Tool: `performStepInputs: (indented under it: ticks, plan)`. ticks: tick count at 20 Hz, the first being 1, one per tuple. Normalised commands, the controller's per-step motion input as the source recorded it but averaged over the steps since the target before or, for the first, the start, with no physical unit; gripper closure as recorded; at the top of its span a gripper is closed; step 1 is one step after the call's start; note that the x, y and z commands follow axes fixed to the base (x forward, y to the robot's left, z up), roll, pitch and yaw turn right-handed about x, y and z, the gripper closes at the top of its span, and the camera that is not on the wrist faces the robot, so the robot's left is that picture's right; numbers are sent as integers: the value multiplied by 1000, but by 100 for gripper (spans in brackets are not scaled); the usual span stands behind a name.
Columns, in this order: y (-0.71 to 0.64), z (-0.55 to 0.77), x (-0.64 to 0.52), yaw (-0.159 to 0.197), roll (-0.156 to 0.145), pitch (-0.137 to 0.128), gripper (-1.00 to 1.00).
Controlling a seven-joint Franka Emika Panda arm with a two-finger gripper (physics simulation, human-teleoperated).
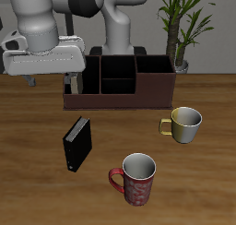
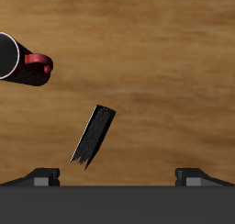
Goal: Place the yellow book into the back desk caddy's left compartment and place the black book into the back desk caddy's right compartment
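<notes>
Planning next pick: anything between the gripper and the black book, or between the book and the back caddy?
Nothing visible. The black book stands alone on bare wood in front of the back desk caddy. Both mugs sit off to the side. The gripper is above, near the caddy's end.

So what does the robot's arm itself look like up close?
The arm is built of rounded, glossy white-grey segments with dark bands at the joints. It ends in a boxy pale-grey gripper with short dark fingers. In the wrist view the fingertips appear as dark grey blocks. No cables or markings are visible.
</notes>
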Motion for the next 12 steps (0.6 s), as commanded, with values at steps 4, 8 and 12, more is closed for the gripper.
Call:
performStepInputs:
  ticks: [4,8,12]
  plan:
    - [-102,-317,249,-43,-25,26,-100]
    - [-41,-177,140,-49,-14,-28,-100]
    - [92,-98,121,-60,-9,-15,-100]
